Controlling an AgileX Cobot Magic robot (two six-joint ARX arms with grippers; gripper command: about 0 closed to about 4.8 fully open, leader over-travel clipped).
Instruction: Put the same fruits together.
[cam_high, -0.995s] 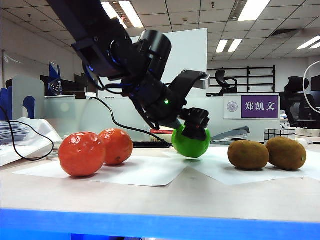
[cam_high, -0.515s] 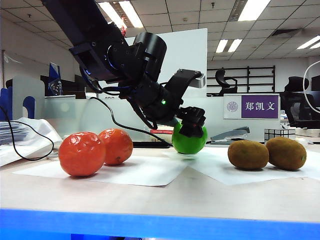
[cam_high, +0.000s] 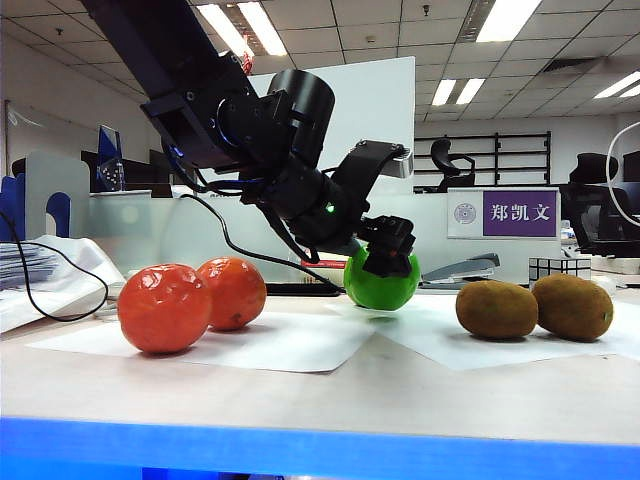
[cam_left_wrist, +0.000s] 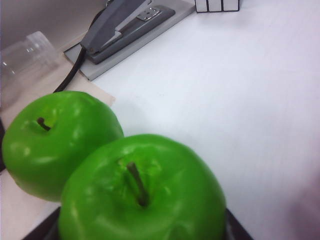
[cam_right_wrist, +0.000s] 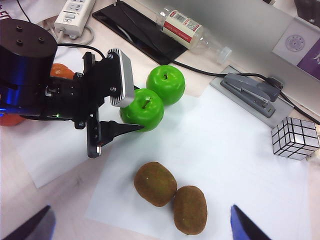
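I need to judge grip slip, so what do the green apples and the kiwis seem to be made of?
Green apples, the nearer one between the left gripper's jaws: probably smooth hard plastic, judging by the glossy highlights. Kiwis: matte, with a fuzzy-looking brown skin, perhaps flocked plastic or foam. The right gripper is open above them.

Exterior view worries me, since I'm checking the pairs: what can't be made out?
- Second apple: hidden in the exterior view behind the near apple and left hand.
- Oranges: mostly covered in the right wrist view by the left arm.
- Right hand: only its fingertips show, open.
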